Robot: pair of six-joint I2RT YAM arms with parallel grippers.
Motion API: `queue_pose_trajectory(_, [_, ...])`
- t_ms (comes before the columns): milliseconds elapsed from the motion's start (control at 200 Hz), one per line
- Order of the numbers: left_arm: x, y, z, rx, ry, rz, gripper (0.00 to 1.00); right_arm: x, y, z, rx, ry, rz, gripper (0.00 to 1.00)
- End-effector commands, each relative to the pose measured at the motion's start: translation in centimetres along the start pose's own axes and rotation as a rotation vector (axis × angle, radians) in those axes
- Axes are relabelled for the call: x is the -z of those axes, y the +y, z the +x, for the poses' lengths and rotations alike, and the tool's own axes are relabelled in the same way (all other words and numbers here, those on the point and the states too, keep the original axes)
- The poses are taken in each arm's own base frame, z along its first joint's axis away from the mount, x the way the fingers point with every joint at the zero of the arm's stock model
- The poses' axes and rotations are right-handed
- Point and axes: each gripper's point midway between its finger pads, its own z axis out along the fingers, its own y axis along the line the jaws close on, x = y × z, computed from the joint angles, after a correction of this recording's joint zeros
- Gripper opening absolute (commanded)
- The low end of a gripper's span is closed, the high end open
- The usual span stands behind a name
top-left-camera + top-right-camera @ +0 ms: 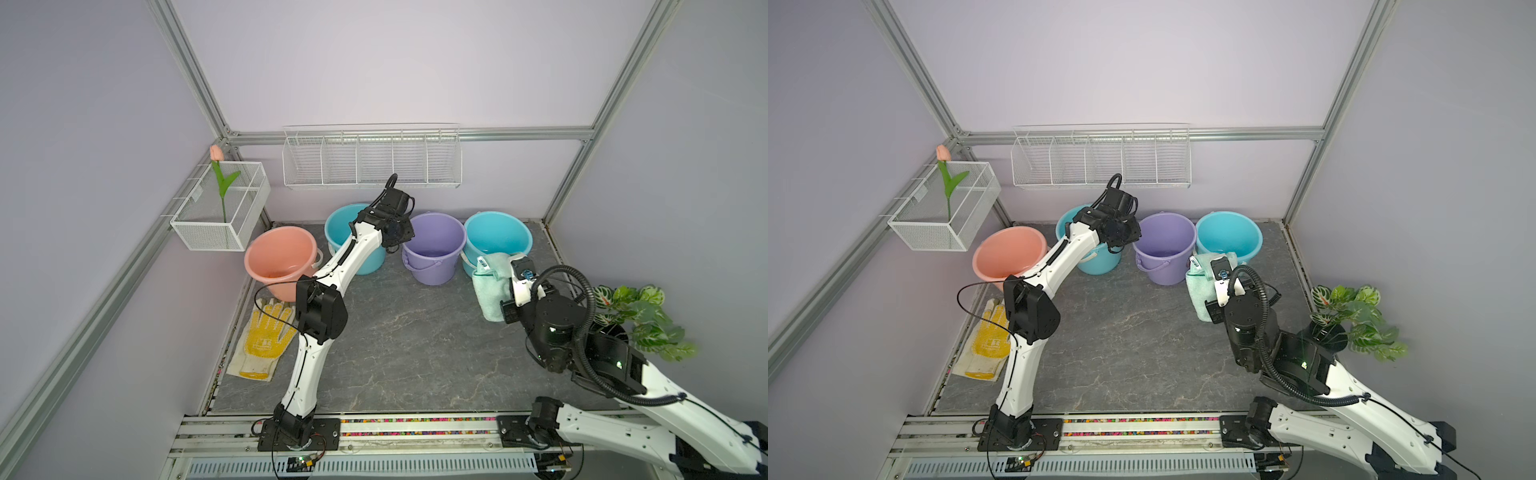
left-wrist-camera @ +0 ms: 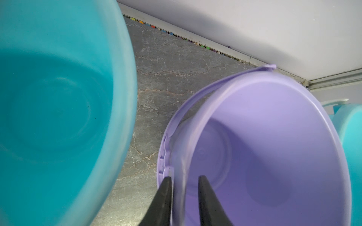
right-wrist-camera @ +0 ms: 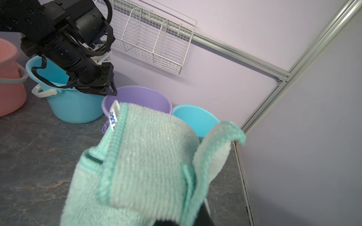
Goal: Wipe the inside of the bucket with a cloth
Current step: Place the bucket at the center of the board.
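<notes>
The purple bucket [image 1: 434, 239] [image 1: 1166, 237] stands upright in the back row, between two teal ones. My left gripper [image 2: 184, 177] [image 3: 112, 92] hangs over its near-left rim with the jaws slightly apart. One black finger [image 2: 165, 189] lies against the outside of the rim, and the other stands inside the bucket, clear of the wall. To the right of the bucket, my right gripper [image 1: 514, 269] is shut on the cloth [image 1: 492, 286] [image 1: 1200, 286] [image 3: 147, 156]. This mint-green towel with a white label hangs bunched above the table, hiding the fingers.
Teal buckets [image 1: 347, 226] [image 1: 498, 232] flank the purple one, and a pink bucket [image 1: 280, 255] stands at the left. A mostly yellow glove [image 1: 264, 336] lies front left, a potted plant [image 1: 640, 316] sits at the right. A wire rack [image 1: 370, 160] and a wire basket [image 1: 220, 212] hang on the walls.
</notes>
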Motion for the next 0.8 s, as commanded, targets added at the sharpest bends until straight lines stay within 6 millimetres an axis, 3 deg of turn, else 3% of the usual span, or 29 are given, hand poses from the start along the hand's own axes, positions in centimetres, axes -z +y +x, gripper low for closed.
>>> queue_pose_trajectory(0, [2.8,-0.9,-1.9,0.001,-0.063,0.024,0.27,0.0,-1.4,0.0,0.011,0.024,0.061,0.1])
queue_pose_trajectory(210, [5.4,-1.2,-2.4,0.005,-0.085,0.039,0.27,-1.0,-3.0,1.4,-0.047,0.1,0.092,0.09])
queue_pose_trajectory(405, [8.3,-3.9,-1.8,-0.009,-0.111,0.106,0.28,-2.3,-4.8,2.9,-0.107,0.174,0.11,0.09])
queue_pose_trajectory(610, [9.9,-9.7,0.9,-0.034,-0.09,0.247,0.3,-2.1,-6.1,3.2,-0.13,0.18,0.13,0.09])
queue_pose_trajectory(795, [8.7,-17.1,4.9,-0.081,-0.036,0.459,0.33,-1.3,-7.3,3.3,-0.133,0.174,0.16,0.09])
